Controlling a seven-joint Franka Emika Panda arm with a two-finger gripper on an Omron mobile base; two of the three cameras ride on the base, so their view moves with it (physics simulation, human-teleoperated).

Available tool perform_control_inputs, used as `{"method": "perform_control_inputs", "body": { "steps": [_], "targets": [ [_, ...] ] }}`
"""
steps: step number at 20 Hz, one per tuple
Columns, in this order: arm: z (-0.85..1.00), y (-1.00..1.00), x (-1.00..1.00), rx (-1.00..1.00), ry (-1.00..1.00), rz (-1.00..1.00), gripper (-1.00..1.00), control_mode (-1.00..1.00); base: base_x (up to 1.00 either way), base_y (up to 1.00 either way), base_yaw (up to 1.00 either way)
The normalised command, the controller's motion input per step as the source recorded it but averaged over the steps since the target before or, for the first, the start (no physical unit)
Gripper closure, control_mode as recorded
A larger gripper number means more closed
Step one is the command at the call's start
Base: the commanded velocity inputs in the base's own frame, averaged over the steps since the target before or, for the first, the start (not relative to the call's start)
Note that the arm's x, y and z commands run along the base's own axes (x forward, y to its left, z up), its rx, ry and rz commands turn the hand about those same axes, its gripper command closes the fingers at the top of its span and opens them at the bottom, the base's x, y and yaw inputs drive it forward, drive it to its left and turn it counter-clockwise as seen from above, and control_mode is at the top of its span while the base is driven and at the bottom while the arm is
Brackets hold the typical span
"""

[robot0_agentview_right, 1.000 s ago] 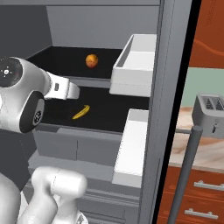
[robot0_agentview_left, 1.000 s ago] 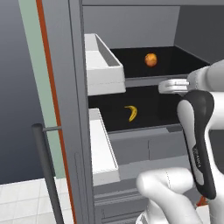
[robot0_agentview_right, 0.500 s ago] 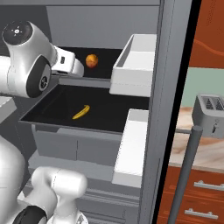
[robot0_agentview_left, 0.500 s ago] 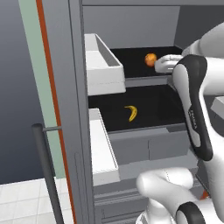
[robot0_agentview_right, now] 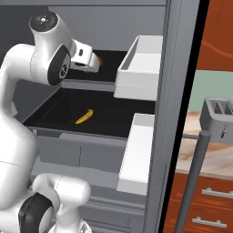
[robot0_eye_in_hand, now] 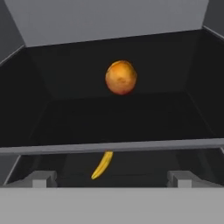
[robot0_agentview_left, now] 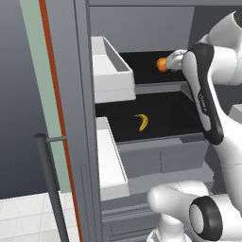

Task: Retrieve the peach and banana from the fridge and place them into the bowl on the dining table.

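peach (robot0_eye_in_hand: pixel 121 77) orange-red | banana (robot0_agentview_left: pixel 142 122) yellow | fridge (robot0_agentview_left: pixel 85 71) matte grey

We are in a rendered home kitchen. Before us stands an open grey fridge (robot0_agentview_left: pixel 85 94) with dark shelves, white door bins (robot0_agentview_right: pixel 141 68) and a long bar handle (robot0_agentview_right: pixel 193 177); a peach (robot0_eye_in_hand: pixel 121 77) and a banana (robot0_agentview_left: pixel 142 122) lie on its shelves. To the right a toaster (robot0_agentview_right: pixel 218 119) sits on a worktop (robot0_agentview_right: pixel 195 157) above reddish-brown drawers (robot0_agentview_right: pixel 205 209). Pale floor tiles (robot0_agentview_left: pixel 28 220) show at lower left.
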Motion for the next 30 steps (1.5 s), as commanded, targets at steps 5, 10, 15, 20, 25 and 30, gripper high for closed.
{"method": "perform_control_inputs", "body": {
  "steps": [5, 10, 15, 20, 25, 30],
  "targets": [
    [-0.17, -0.15, 0.73, 0.00, 0.00, 0.00, -1.00, -1.00, 0.00, 0.00, 0.00],
    [-0.14, -0.03, 0.72, 0.00, 0.00, 0.00, -1.00, -1.00, 0.00, 0.00, 0.00],
    [-0.12, 0.00, 0.66, 0.00, 0.00, 0.00, -1.00, -1.00, 0.00, 0.00, 0.00],
    [-0.14, 0.00, 0.56, 0.00, 0.00, 0.00, -1.00, -1.00, 0.00, 0.00, 0.00],
    [-0.14, 0.00, 0.50, 0.00, 0.00, 0.00, -1.00, -1.00, 0.00, 0.00, 0.00],
    [-0.11, 0.00, 0.48, 0.00, -0.01, 0.00, -1.00, -1.00, 0.00, 0.00, 0.00]
  ]
}}
